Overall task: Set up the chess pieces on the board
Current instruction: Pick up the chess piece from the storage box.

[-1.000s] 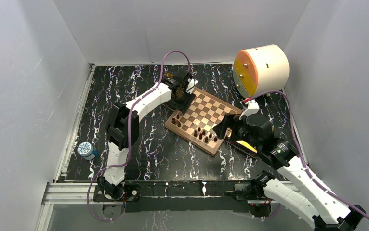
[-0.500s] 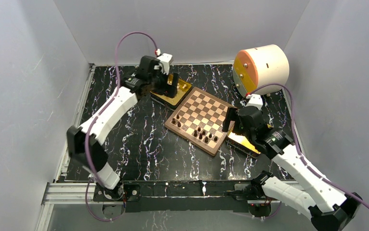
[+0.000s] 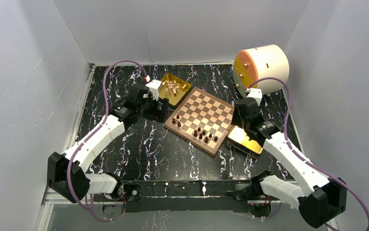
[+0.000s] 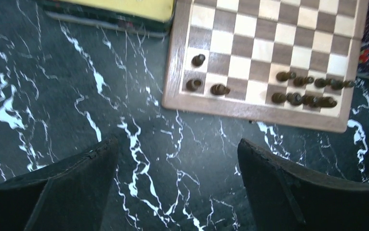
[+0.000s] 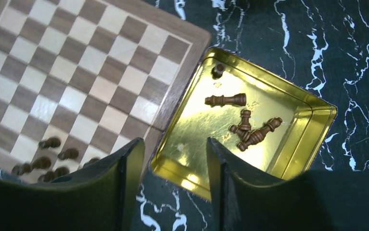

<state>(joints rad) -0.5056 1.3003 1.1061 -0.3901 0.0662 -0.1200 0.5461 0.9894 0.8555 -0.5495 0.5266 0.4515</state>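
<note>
I have just pulled my left gripper [image 4: 177, 155] back from the tray of pale pieces [image 3: 173, 88] at the upper middle of the overhead frame. It now hangs over the black table [image 4: 52, 86] just left of the board [image 3: 212, 109], fingers wide apart with nothing between them. It came away empty, and I can see no pale piece on the board, so I judge that side of the setup not begun. My right gripper [image 5: 174, 144] has drifted from the board's right edge to sit above the seam between the board and the right tray [image 5: 281, 144]. Its jaws have narrowed but are apart, and I see gold tray, board edge and black table through the gap. In its wrist view a handful of dark pieces [image 5: 244, 126] lie toppled in that tray at centre right. The dark pieces on the board [image 4: 304, 91] are bunched along the near rows, with three more by the left corner. My reading is that the dark side is part filled, and the right gripper is placed to reach for another piece.
</note>
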